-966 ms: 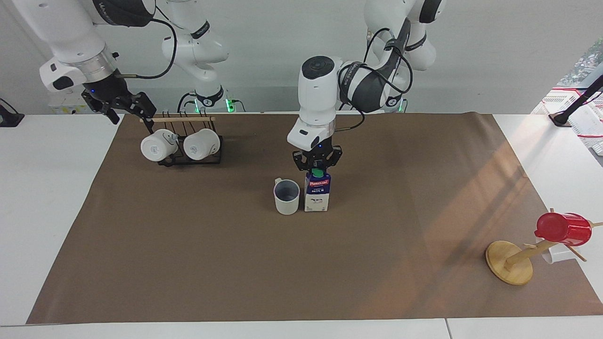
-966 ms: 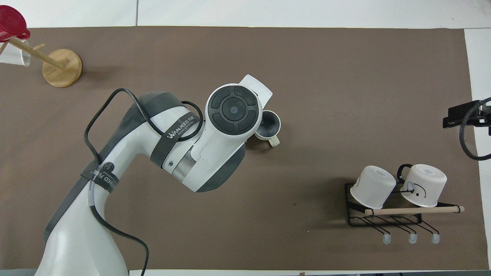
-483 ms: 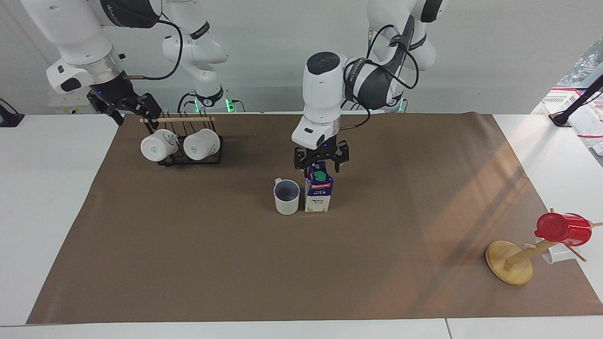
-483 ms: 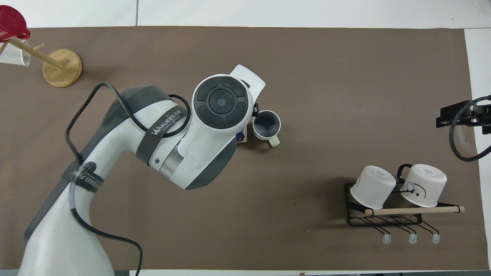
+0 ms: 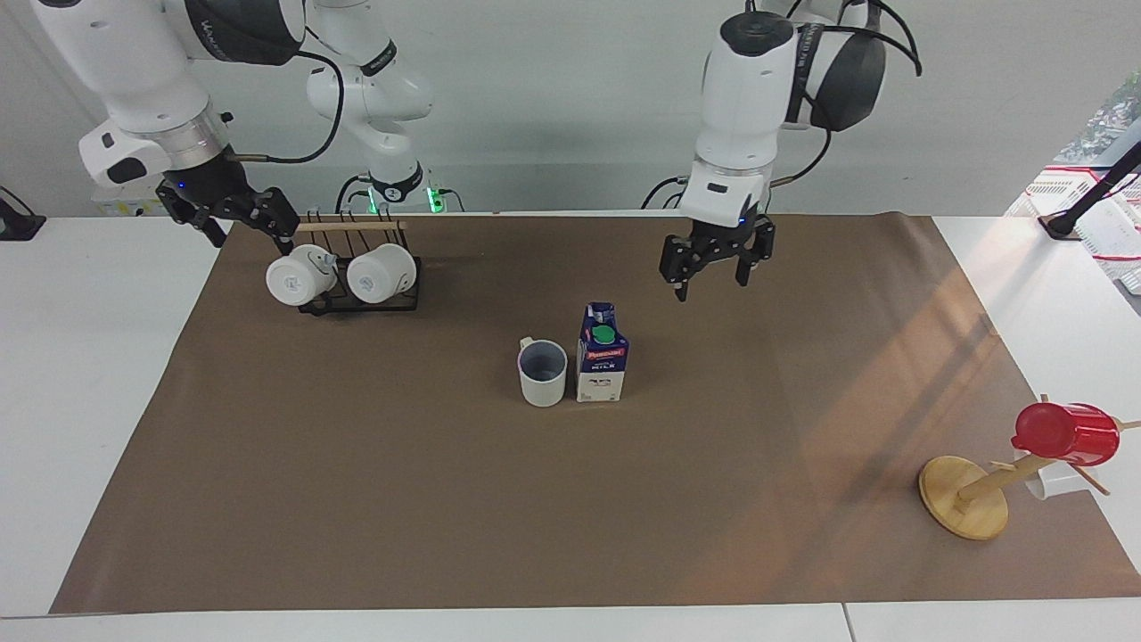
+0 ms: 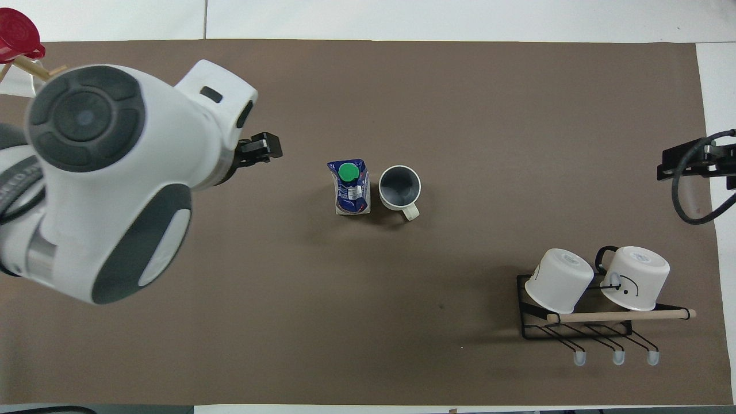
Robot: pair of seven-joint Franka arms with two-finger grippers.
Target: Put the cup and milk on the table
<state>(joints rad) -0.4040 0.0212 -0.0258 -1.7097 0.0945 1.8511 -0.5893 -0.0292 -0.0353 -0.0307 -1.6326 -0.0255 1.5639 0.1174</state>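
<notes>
The milk (image 5: 603, 353) stands upright near the middle of the table (image 5: 374, 499), on the brown paper sheet (image 5: 446, 535), with the cup (image 5: 542, 372) upright just beside it toward the right arm's end, a narrow gap between them. The cup's handle points toward the robots. The left tool (image 5: 713, 276) hangs in the air over bare paper, toward the left arm's end from the milk, its fingers spread apart and holding nothing. The right tool (image 5: 239, 214) hovers near the right arm's end of the table, beside the black mug rack (image 5: 357, 299) with two white mugs (image 5: 343, 275), also open and empty
</notes>
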